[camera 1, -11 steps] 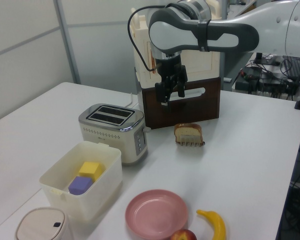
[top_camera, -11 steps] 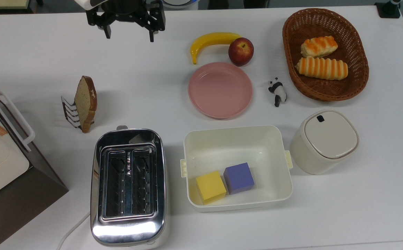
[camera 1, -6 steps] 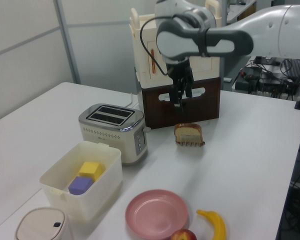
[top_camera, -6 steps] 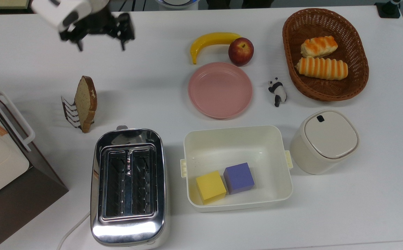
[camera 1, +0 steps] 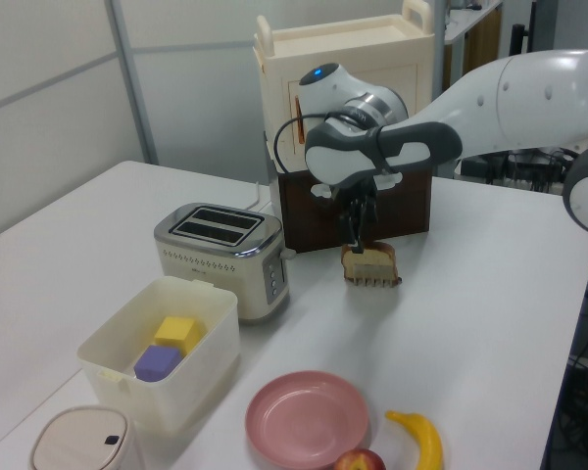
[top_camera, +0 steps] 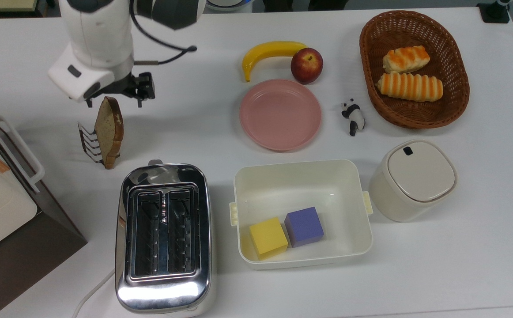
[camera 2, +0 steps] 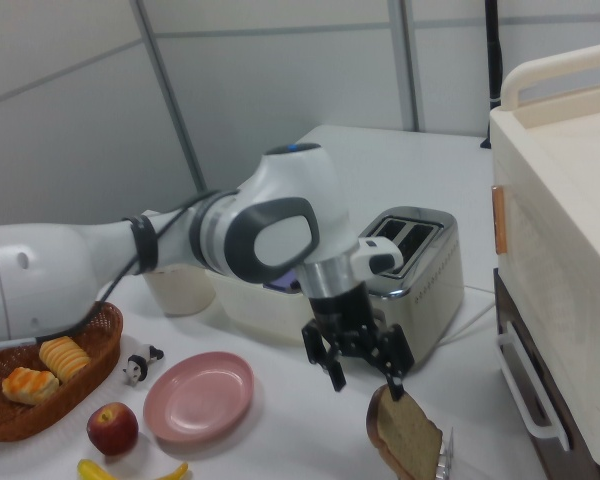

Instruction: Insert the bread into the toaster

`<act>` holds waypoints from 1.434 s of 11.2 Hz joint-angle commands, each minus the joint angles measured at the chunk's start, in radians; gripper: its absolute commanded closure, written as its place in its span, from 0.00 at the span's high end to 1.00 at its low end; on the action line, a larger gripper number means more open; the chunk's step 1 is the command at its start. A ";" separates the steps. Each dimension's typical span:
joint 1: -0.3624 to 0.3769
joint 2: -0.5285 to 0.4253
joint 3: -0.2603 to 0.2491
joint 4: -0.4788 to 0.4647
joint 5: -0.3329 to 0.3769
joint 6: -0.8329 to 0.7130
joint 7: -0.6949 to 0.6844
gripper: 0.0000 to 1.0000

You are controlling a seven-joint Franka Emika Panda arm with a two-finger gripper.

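Note:
The bread point(top_camera: 108, 128) is a brown slice standing on edge in a small wire rack point(top_camera: 88, 143), at the top view's left. My gripper point(top_camera: 114, 104) hangs open just over the slice's upper end, one finger to each side, not touching it. In the right view the gripper point(camera 2: 364, 383) sits slightly above and left of the bread point(camera 2: 405, 435). The left view has the gripper point(camera 1: 358, 233) directly over the bread point(camera 1: 370, 262). The chrome toaster point(top_camera: 164, 238) stands beside the rack with both slots empty; it is also in the left view point(camera 1: 220, 253) and the right view point(camera 2: 412, 262).
A cream tub point(top_camera: 300, 164) holding a yellow and a purple cube sits beside the toaster. Further off are a pink plate point(top_camera: 280, 115), banana point(top_camera: 269, 51), apple point(top_camera: 306, 65), panda figure point(top_camera: 352, 115), wicker basket point(top_camera: 455, 66) with rolls and a lidded pot point(top_camera: 411, 179). A brown-and-cream appliance point(top_camera: 0, 207) borders the top view's left.
The arm swung from the table's far edge toward the bread and came down. The gripper turned and now hangs just above the slice, still open.

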 commanded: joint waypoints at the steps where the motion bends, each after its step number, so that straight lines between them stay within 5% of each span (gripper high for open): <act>1: -0.029 0.014 -0.003 -0.023 -0.025 0.066 -0.034 0.79; 3: -0.032 0.027 -0.003 -0.023 -0.025 0.078 -0.066 0.51; 5: -0.032 0.027 -0.003 -0.023 -0.024 0.078 -0.072 0.43; 6: -0.031 0.027 -0.002 -0.021 -0.013 0.078 -0.065 0.48; 7: -0.029 0.027 0.001 -0.020 -0.013 0.080 -0.059 0.65; 8: -0.031 0.027 0.003 -0.017 -0.012 0.087 -0.057 0.93; 9: -0.031 0.028 0.003 -0.016 -0.012 0.098 -0.057 0.99; 16: -0.031 0.037 0.004 -0.020 -0.018 0.053 -0.080 0.96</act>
